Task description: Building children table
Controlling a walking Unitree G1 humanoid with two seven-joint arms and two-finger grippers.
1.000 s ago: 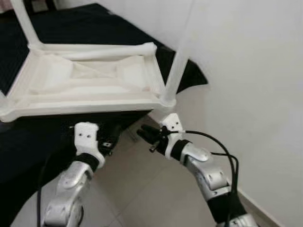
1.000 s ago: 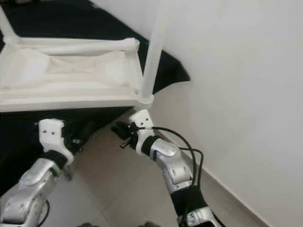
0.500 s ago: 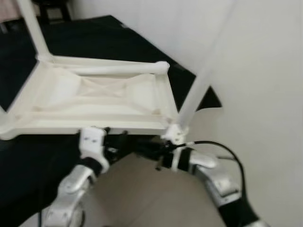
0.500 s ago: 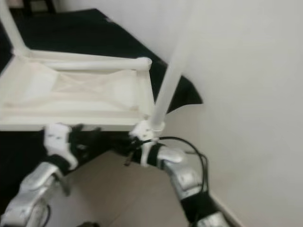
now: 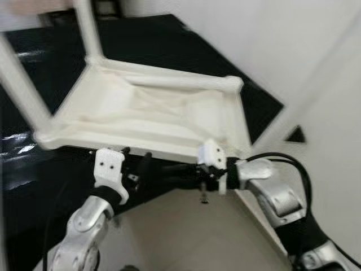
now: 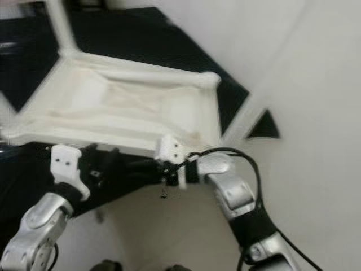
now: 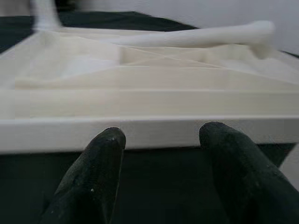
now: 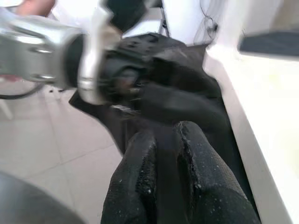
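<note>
A white children's table (image 5: 152,113) lies upside down on a black cloth (image 5: 158,39), with legs (image 5: 90,28) standing up from its corners. A loose-looking round bar (image 5: 180,83) lies along its far edge. My left gripper (image 7: 161,135) is open, its two fingertips (image 7: 110,137) right at the underside of the near rail (image 7: 149,128), with nothing between them. My right gripper (image 5: 175,172) is slightly open, holding nothing, and points sideways under the same rail toward the left gripper. In the right wrist view its fingers (image 8: 163,140) are slightly apart in front of my left arm (image 8: 42,51).
A white wall (image 5: 293,34) runs close along the right. Beige tiled floor (image 5: 180,237) lies below the grippers. The black-draped surface drops off at its near edge. A blurred table leg (image 5: 316,84) crosses the wall side.
The camera has swung, shifting the whole picture. Both grippers have moved closer to the table's near rail, and the right one has reached further left.
</note>
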